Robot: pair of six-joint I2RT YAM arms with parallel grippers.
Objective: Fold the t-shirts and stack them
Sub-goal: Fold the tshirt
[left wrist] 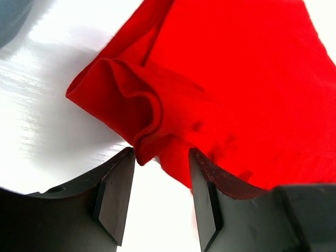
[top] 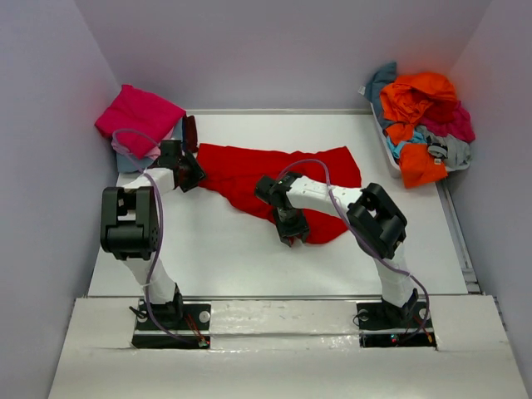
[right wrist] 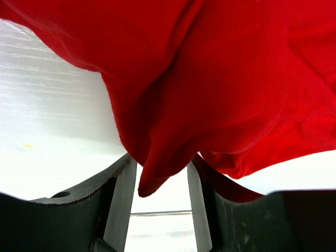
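R claw [right wrist: 160, 168], nearest of the 2, is standing abt half open w/ a hanging tip of the bright red t-shirt [right wrist: 236, 79] poking between its jaws. Gaps are showing either side, so nothing is being pinched. Further in, L claw [left wrist: 160, 157] is likewise sitting partly open, a rolled edge of the shirt lying right at its tips, unclamped. The shirt is lying spread but rumpled across mid surface [top: 233, 266]. Beyond, a folded stack w/ a magenta t-shirt [top: 137, 112] on top is sitting far L, and an unfolded heap [top: 420, 104] is waiting far R.

Risks:
- Either claw closing on 2 layers instead of 1, bunching the fold.
- R tip slipping out, since little cloth is lying inside.
- L arm, working near the stack, nudging it.
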